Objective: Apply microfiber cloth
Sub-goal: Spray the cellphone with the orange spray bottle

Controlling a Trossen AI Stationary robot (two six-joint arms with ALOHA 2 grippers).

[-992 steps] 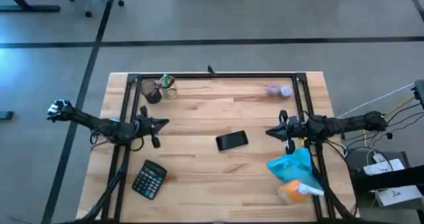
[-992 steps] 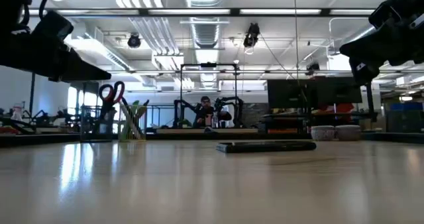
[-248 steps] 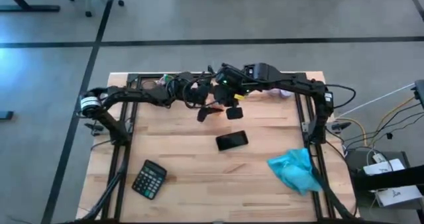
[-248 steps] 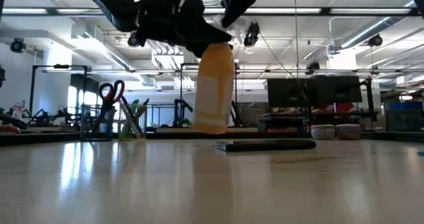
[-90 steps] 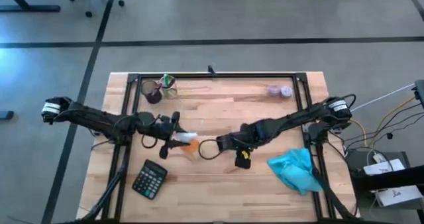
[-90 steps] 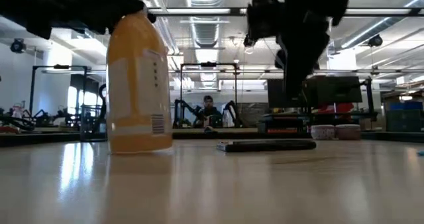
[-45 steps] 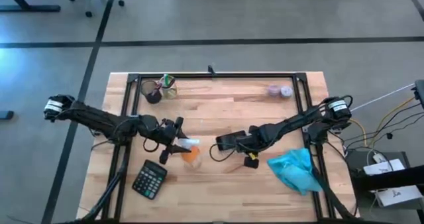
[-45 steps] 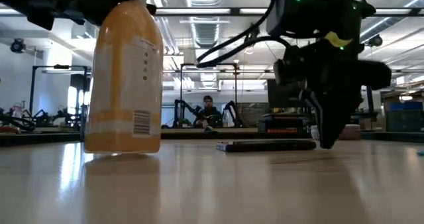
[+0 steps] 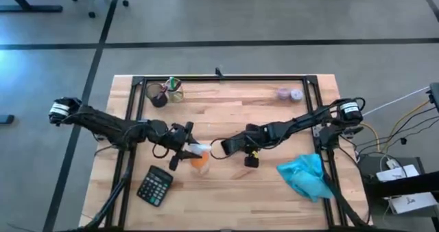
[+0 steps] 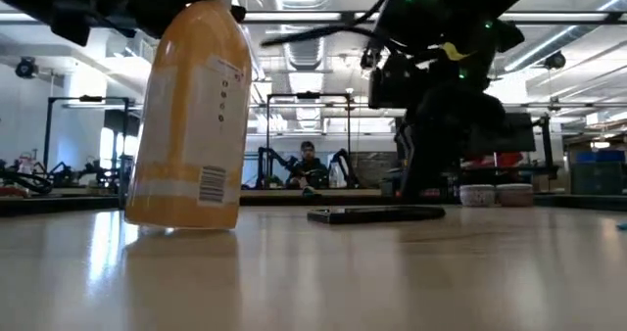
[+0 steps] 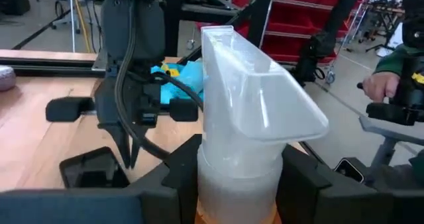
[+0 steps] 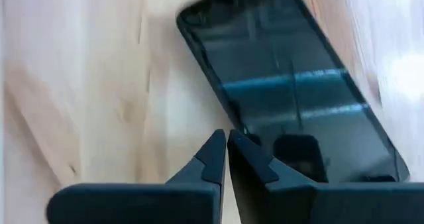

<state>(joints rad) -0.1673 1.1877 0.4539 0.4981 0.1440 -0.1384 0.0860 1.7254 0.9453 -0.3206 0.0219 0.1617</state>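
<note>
The wooden table carries everything, and the black phone near its middle serves as the landmark. The microfiber cloth, a crumpled turquoise heap, lies well apart from the phone toward the table's right front corner, touched by neither arm. The orange bottle with its white top stands tilted just to the left of the phone, clamped at the neck between the 2 fingers of the left gripper. The right gripper hovers right at the phone's edge, its 2 fingers pinched together with nothing between them, tips pointing down at the wood beside the screen. A calculator sits further left and forward of the phone. A cup of pens stands at the far left corner.
</note>
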